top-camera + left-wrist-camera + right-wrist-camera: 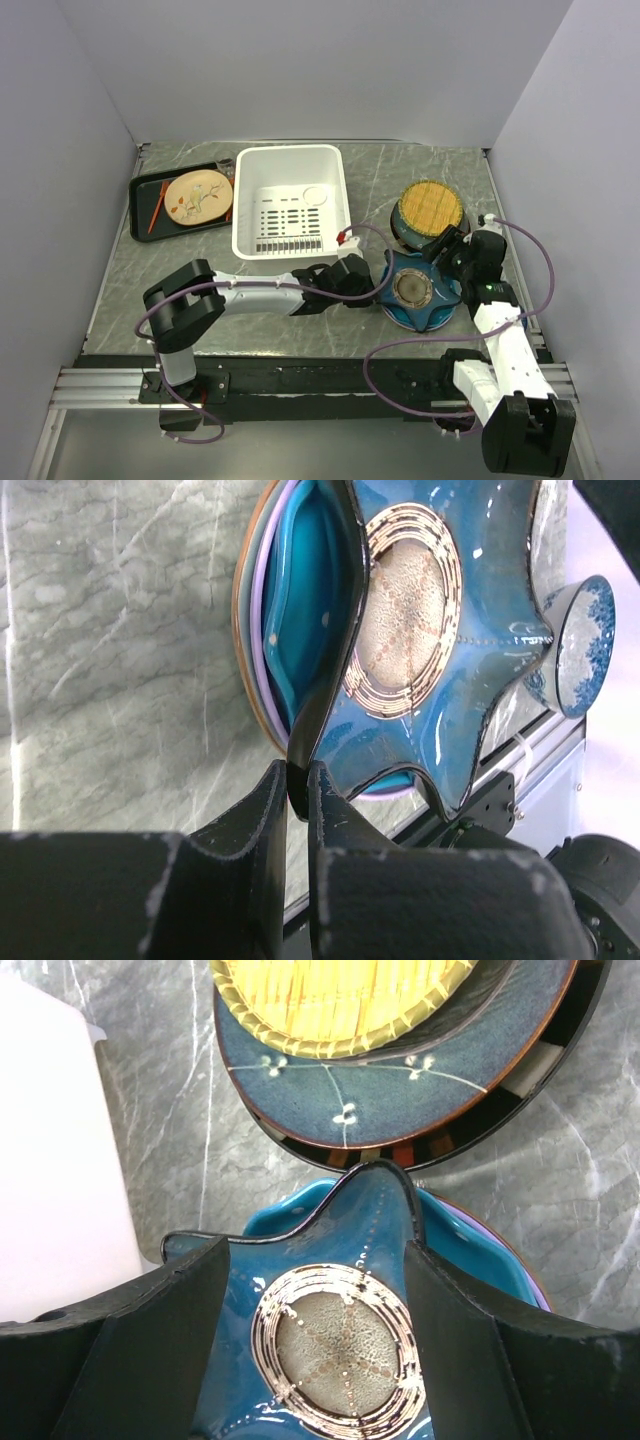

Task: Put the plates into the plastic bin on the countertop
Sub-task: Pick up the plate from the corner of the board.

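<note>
Left gripper [297, 780] is clamped tight, its 2 fingers pinching the dark rim of the blue star-shaped plate [413, 291], which tilts up off the teal plate [300, 610] and the lavender plate [262, 680] stacked beneath it. Right gripper [315, 1260] hangs over the same star plate, fingers spread wide to either side of 1 of its points, gripping nothing. Just beyond, the yellow woven plate [330, 1000] tops the dark teal plate [400, 1090]. The plastic bin [247, 205] sits on the countertop [130, 270], left of both stacks.
</note>
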`<state>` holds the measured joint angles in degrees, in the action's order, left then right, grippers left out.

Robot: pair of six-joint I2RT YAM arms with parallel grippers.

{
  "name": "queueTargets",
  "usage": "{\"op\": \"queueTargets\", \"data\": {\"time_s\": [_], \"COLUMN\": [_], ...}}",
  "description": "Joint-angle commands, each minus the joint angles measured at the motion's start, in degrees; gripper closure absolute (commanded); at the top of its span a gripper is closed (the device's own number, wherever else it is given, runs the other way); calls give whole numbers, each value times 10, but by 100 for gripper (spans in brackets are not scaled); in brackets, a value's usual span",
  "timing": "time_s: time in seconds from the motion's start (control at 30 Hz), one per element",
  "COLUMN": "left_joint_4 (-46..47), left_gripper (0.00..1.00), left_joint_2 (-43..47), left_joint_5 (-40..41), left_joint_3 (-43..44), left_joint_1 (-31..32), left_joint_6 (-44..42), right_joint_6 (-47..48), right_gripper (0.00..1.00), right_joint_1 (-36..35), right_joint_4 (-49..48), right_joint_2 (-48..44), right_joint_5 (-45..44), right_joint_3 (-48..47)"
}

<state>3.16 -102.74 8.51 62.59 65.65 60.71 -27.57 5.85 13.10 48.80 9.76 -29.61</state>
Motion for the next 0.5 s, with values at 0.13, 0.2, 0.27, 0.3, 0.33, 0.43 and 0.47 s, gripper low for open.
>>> {"op": "queueTargets", "data": {"time_s": [0.13,0.2,0.27,0.3,0.33,0.43,0.47], "left_joint_4": [7,4,-10,-16,-26,-31,-45], "left_gripper": [99,99,99,99,99,99,99], "left_joint_2": [76,90,97,100,102,105,105], "left_joint_5": [-18,-10,0,7,11,22,24], "left_joint_3": [-2,-2,-2,1,1,-3,-4], "left_joint_1": [19,21,22,22,22,22,22], "left_joint_6": [-38,-39,-38,-37,-35,-28,-26], "right_joint_6": [4,4,6,7,7,6,5], "right_gripper": [22,22,22,22,22,23,23], "right_joint_1": [4,4,4,4,4,3,4], "right_joint_4": [-9,-9,-7,-5,-5,-2,-1], "right_joint_2": [-18,-19,-19,-19,-19,-12,-10], "right_joint_5": [6,7,8,7,7,8,10], "right_joint_3": [-8,-6,-5,-4,-3,2,4]}}
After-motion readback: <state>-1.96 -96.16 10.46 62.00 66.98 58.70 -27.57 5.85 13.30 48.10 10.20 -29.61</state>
